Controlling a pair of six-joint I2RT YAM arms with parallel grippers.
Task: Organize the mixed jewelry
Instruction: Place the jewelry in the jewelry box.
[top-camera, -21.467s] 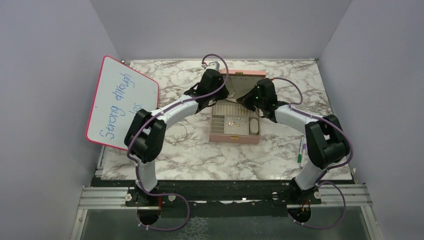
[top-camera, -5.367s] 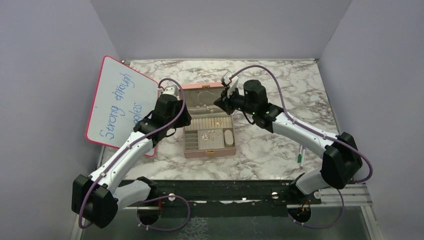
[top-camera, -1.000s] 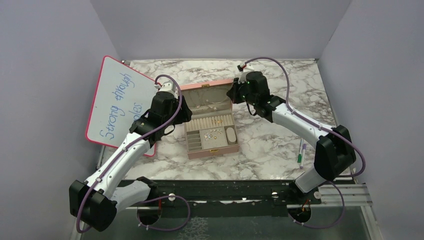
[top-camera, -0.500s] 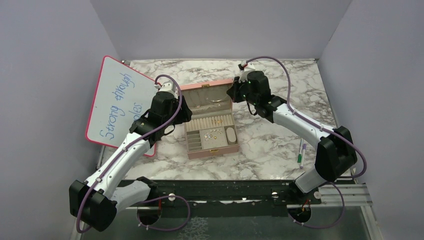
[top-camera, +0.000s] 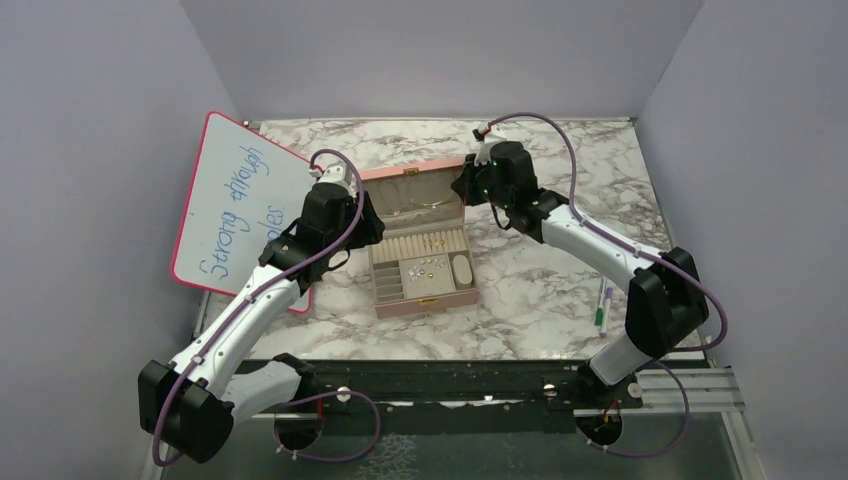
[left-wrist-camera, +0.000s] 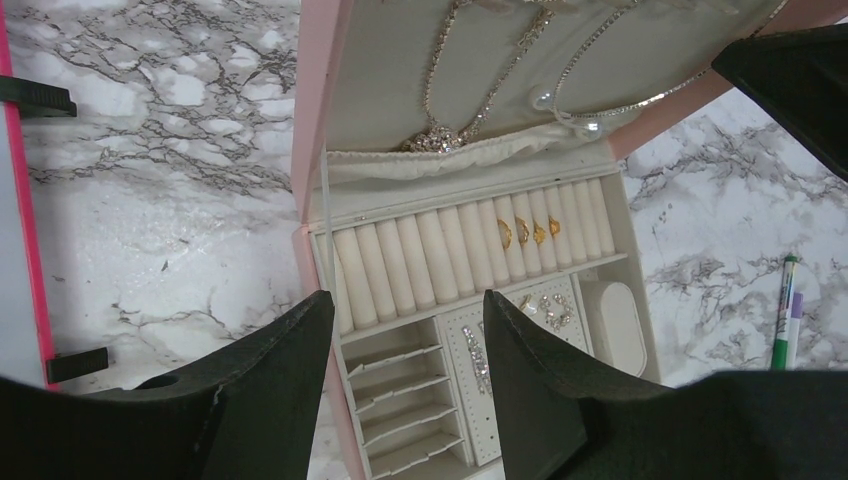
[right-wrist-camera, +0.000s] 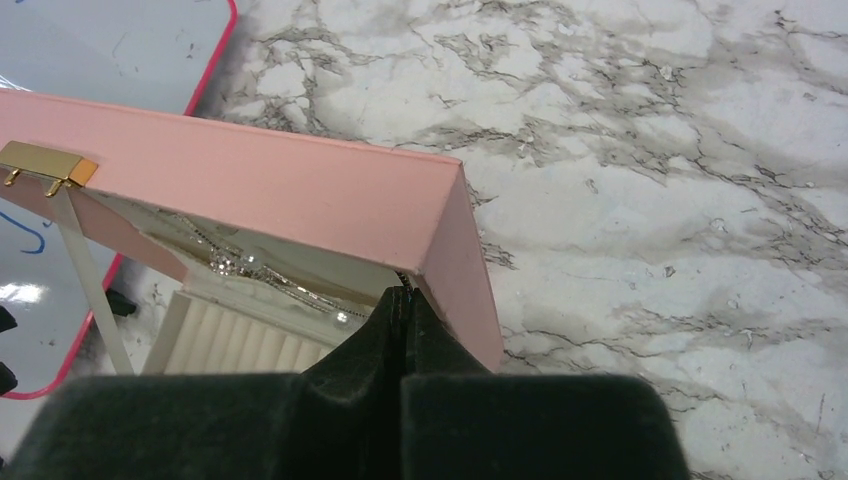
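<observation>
The pink jewelry box (top-camera: 425, 305) stands open mid-table with its lid (top-camera: 410, 195) upright. Gold rings (left-wrist-camera: 525, 230) sit in the cream ring rolls. Small earrings (left-wrist-camera: 545, 308) and sparkly drop pieces (left-wrist-camera: 475, 355) lie on the dotted pad. A necklace (left-wrist-camera: 440, 135) hangs in the lid pocket. A thin silver chain (left-wrist-camera: 640, 100) runs across the lid toward its right edge. My left gripper (left-wrist-camera: 407, 300) is open and empty above the box's left compartments. My right gripper (right-wrist-camera: 401, 292) is shut at the lid's right corner (right-wrist-camera: 450, 250), with the chain's end pinched at its tips.
A pink-framed whiteboard (top-camera: 240, 205) leans at the left, close to my left arm. A green-and-white marker pen (top-camera: 603, 305) lies on the marble at the right. The box lid's gold clasp (right-wrist-camera: 48, 165) points up. Walls close in the table on three sides.
In the last second almost nothing has moved. Since five seconds ago my right gripper has shifted from over the lid to its right corner, and the box has turned slightly.
</observation>
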